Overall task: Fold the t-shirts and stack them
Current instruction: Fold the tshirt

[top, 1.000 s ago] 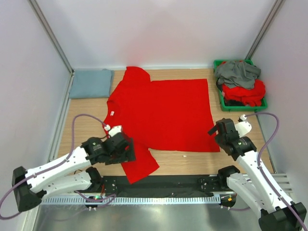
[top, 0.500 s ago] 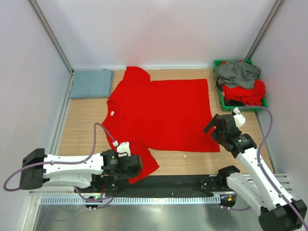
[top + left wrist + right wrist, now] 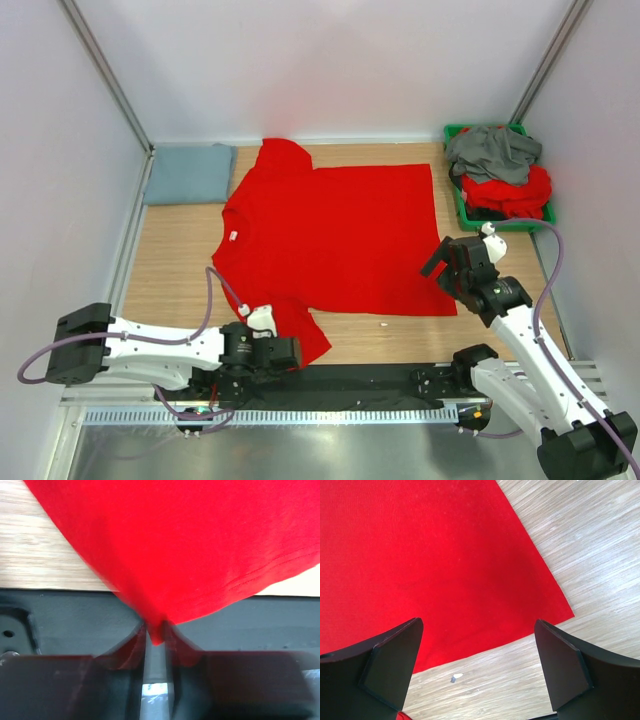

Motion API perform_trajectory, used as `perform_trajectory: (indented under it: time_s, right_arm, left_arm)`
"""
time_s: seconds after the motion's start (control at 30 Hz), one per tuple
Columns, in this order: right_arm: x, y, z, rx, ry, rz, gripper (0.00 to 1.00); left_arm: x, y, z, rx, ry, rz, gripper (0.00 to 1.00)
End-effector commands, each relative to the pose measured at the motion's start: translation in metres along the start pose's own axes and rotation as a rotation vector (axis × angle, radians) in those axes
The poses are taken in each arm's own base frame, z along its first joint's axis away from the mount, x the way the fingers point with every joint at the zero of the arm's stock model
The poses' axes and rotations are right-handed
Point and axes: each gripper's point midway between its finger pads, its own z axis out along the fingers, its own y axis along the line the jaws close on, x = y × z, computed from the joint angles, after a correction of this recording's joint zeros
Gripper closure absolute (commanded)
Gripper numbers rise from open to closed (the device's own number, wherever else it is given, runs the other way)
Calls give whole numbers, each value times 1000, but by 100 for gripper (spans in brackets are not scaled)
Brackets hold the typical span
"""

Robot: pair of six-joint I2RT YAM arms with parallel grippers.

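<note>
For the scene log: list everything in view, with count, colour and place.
spread t-shirt: one, bright red, flat across the middle of the table
neck label: one, white, at the spread t-shirt's collar
folded t-shirt: one, blue-grey, far left corner
bin: one, green, far right corner
crumpled t-shirt: one, dark grey, on top in the bin
heaped t-shirts: red, under the grey one, count hidden
scrap: one, white, on the wood beside the red hem
table: one, light wood
left gripper: one, black, shut on the spread t-shirt's near sleeve tip
right gripper: one, black, open above the hem's near right corner
</note>
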Motion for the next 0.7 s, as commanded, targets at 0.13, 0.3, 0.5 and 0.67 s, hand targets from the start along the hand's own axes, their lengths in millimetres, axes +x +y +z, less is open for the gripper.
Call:
perform_trajectory:
  time_s: [0.13, 0.3, 0.5, 0.67]
  right_arm:
    - [0, -2, 0, 25, -9, 34, 1]
    - [16, -8, -8, 169, -70, -68, 9]
    - [70, -16, 0, 225, 37, -139, 7]
    - [75, -44, 19, 249, 88, 63, 11]
  left_arm:
    - [-26, -7, -18, 14, -121, 22, 100]
    - [-62, 4, -40, -28, -233, 61, 100]
    - [-66, -3, -27, 92, -200, 26, 100]
    - [-77, -1, -32, 81, -210, 73, 100]
